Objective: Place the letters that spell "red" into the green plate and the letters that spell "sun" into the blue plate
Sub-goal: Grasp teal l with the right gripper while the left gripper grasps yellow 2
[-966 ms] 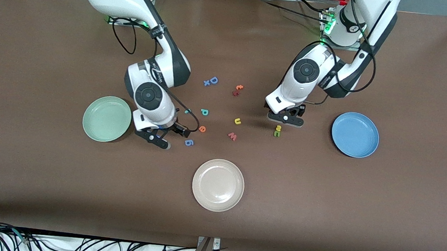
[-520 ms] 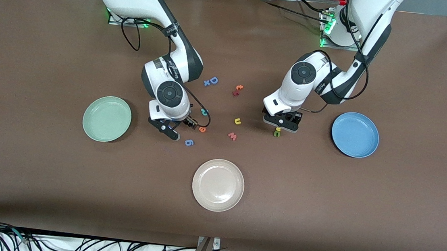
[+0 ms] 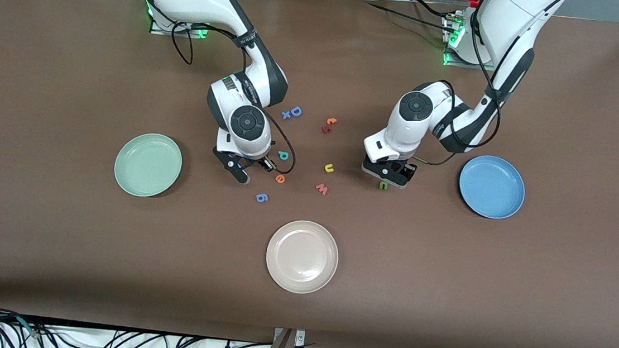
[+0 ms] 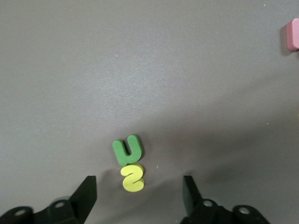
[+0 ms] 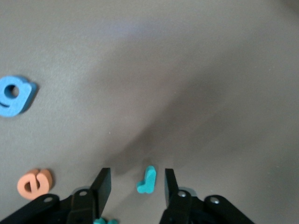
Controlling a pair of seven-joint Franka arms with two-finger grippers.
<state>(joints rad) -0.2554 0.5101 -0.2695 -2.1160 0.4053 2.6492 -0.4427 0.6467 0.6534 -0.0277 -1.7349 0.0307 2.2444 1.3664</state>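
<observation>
Front view: brown desk [image 3: 55, 264]; green plate [image 3: 148, 164] toward the right arm's end, blue plate [image 3: 491, 186] toward the left arm's end, beige plate [image 3: 302, 257] nearest the camera; yellow "u" [image 3: 329, 168], teal "d" [image 3: 283, 155], orange "e" [image 3: 280, 179] lie scattered between the arms. Left wrist view: left tool [image 4: 139, 191] low over the desk, fingers [image 4: 86, 196] spread, straddling yellow "s" [image 4: 132, 178], which touches green "n" [image 4: 127, 150]; nothing gripped. Right wrist view: right tool [image 5: 135, 186] low, fingers [image 5: 101, 186] parted narrowly around teal "r" [image 5: 146, 180], not touching it; blue "g" [image 5: 14, 95] lies apart.
</observation>
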